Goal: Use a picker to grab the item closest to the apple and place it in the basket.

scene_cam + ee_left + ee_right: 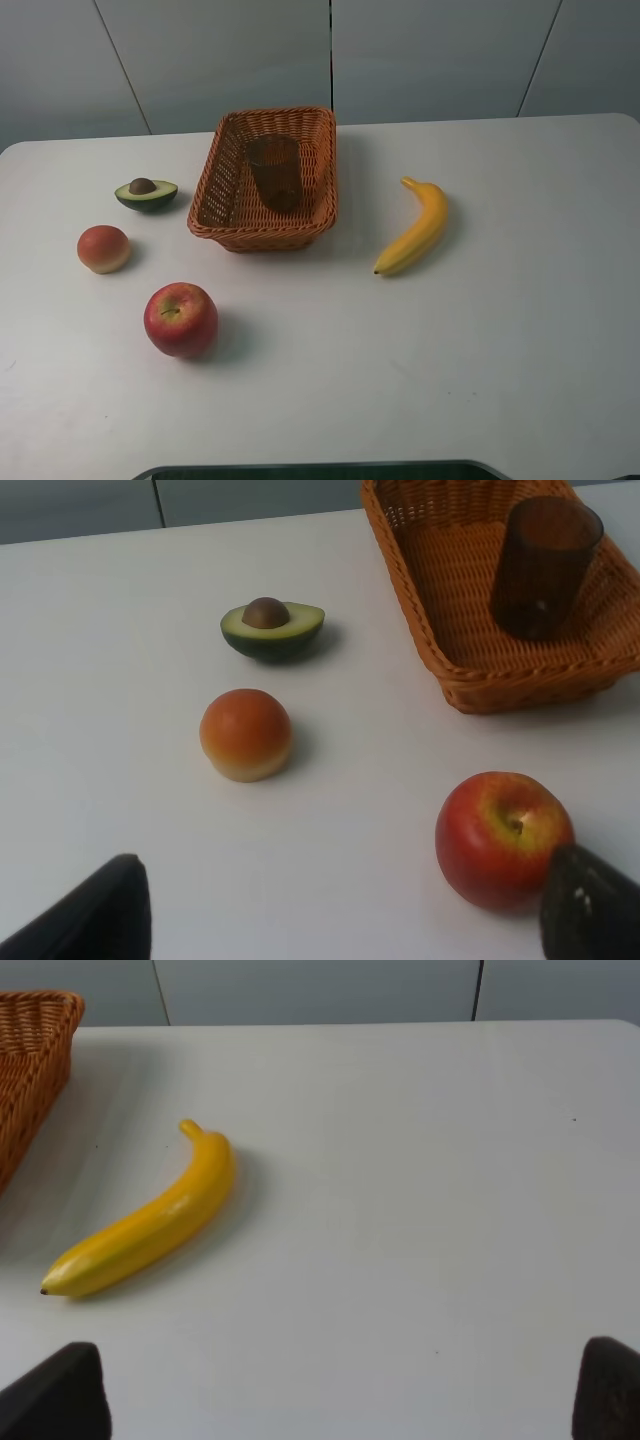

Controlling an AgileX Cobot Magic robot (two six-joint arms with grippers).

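The left claw [340, 920] has its two fingers wide apart, with the round peach [246, 734] some way ahead of it, nearest the apple [503, 838], so it can grab the peach for the basket [420, 610].

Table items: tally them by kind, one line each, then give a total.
Apple: 1
Peach-like orange-red fruit: 1
Avocado half: 1
Banana: 1
Wicker basket: 1
Dark brown cup, inside the basket: 1
Total: 6
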